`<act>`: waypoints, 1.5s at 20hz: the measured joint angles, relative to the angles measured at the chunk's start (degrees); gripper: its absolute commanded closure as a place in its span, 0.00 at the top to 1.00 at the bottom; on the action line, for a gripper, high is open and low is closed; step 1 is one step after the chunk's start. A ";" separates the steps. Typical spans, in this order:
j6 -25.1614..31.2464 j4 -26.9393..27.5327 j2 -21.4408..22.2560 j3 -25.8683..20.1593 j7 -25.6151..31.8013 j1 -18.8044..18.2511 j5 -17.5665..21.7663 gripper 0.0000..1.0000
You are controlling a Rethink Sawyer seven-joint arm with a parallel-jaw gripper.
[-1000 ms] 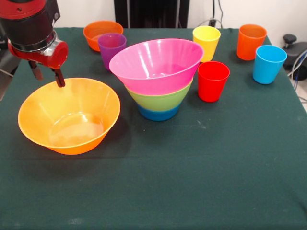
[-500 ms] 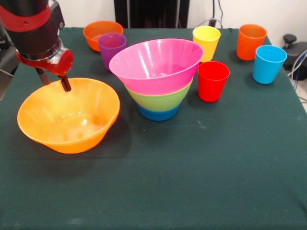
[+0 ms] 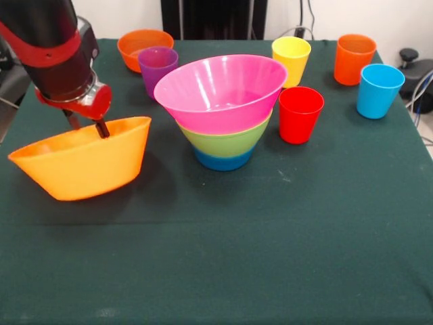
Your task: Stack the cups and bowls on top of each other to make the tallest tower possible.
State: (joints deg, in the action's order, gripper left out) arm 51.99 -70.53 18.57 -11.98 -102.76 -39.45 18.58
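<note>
Three bowls already sit nested in the tower (image 3: 222, 112) at the middle of the green table (image 3: 284, 257): a blue bowl (image 3: 223, 161) at the base, the green bowl (image 3: 226, 142) in it, and the pink bowl (image 3: 220, 91) on top, its wide rim leaning a little toward the picture's left.

We see the gripper (image 3: 86, 125) at the picture's left, closed over the far rim of the large orange bowl (image 3: 81, 166) — one dark finger (image 3: 101, 128) shows inside the bowl, the other behind the wall. The bowl hangs tilted, its mouth turned up and away from the camera, so that we look mostly at its outer wall; whether its base touches the cloth we cannot tell. It is well apart from the tower, with bare cloth between.

The small orange bowl (image 3: 141, 46) rests at the far left edge, with the purple cup (image 3: 157, 68) just in front of it. The red cup (image 3: 300, 114) stands just beside the tower on the picture's right. Farther right, the orange cup (image 3: 354, 59) and the light blue cup (image 3: 379, 90) stand near each other — all five cups upright and unstacked.
</note>
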 measured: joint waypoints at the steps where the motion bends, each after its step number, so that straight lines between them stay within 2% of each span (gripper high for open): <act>1: -0.18 0.14 -0.47 -0.02 0.00 -0.05 0.00 1.00; 11: -1.78 0.36 -3.47 -0.10 0.00 -0.47 -0.04 1.00; 24: -1.84 0.65 -3.35 -0.20 0.00 -0.47 0.00 1.00; 30: -1.76 0.22 -1.21 -0.28 0.00 -0.47 0.00 1.00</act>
State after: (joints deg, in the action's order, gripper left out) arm 50.23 -70.31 17.36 -12.26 -102.76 -39.92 18.58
